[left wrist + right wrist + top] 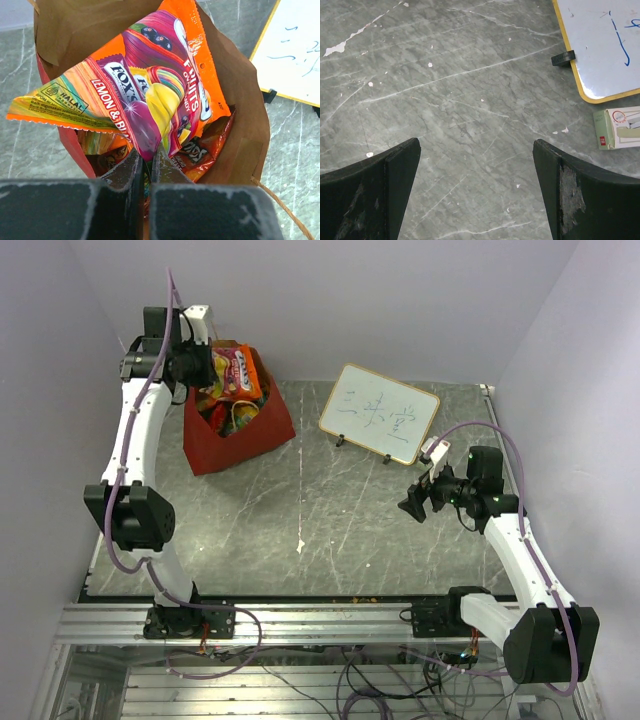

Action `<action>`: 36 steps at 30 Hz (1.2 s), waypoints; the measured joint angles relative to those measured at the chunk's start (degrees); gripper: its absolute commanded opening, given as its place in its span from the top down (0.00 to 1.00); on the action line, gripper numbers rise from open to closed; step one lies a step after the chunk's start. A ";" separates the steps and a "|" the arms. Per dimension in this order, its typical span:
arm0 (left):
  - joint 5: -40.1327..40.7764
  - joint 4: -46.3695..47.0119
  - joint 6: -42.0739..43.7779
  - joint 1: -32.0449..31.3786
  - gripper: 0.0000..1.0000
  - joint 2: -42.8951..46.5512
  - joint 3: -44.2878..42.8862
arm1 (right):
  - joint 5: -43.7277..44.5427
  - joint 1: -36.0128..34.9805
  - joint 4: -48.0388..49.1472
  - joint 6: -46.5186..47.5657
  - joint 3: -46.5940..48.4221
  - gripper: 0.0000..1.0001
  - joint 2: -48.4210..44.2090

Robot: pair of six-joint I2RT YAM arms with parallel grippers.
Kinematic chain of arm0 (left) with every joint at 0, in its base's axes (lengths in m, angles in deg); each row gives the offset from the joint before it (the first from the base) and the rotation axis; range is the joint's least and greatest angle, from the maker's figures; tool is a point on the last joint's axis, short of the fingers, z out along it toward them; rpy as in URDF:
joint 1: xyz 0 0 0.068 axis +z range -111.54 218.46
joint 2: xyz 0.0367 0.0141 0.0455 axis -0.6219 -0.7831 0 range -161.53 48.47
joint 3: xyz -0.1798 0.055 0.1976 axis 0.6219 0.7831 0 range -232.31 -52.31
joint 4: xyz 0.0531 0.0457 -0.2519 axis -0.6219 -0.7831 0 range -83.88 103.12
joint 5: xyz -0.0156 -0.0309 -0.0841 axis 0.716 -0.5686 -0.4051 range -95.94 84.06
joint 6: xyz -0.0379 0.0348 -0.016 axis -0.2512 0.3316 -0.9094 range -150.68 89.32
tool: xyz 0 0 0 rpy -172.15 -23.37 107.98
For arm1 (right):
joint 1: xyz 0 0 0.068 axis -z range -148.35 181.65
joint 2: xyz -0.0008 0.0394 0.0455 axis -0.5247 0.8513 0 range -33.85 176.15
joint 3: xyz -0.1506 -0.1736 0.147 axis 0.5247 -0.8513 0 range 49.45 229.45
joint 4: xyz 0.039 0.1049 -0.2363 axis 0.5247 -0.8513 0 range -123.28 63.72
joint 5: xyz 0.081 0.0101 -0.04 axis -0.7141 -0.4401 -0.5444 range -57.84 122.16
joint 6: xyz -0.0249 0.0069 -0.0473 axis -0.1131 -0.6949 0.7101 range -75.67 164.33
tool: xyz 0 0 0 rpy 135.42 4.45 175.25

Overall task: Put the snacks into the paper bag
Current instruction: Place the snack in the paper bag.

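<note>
Closest to the lens, my left gripper (147, 156) pinches an orange candy packet (150, 85) by its lower fold, jaws nearly together on the film. Across the table (470, 90), the paper bag (240, 120) stands open at the far left corner and the whiteboard (600, 45) leans toward the far right edge, where my right gripper (476, 145) hovers spread wide and empty. The packet hangs at the bag's mouth, above other packets (202, 147) lying inside. To do this well, I judge, I should lower until its wide crimped edge clears the rim before letting go, or it may catch on the wall. A small white box (617, 129) lies by the whiteboard.
</note>
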 measured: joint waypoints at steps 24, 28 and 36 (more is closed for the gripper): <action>-1.27 -1.86 -3.28 -0.44 0.85 -7.72 1.81 | 0.61 0.00 0.28 0.00 -0.31 0.04 0.00; -1.18 -2.25 -3.02 -0.48 0.75 -8.85 1.57 | 0.92 0.00 0.46 0.02 -0.74 0.04 0.00; 1.22 -3.30 -0.09 -0.48 0.55 -9.09 -1.38 | 0.94 0.02 0.48 0.02 -0.76 0.04 0.00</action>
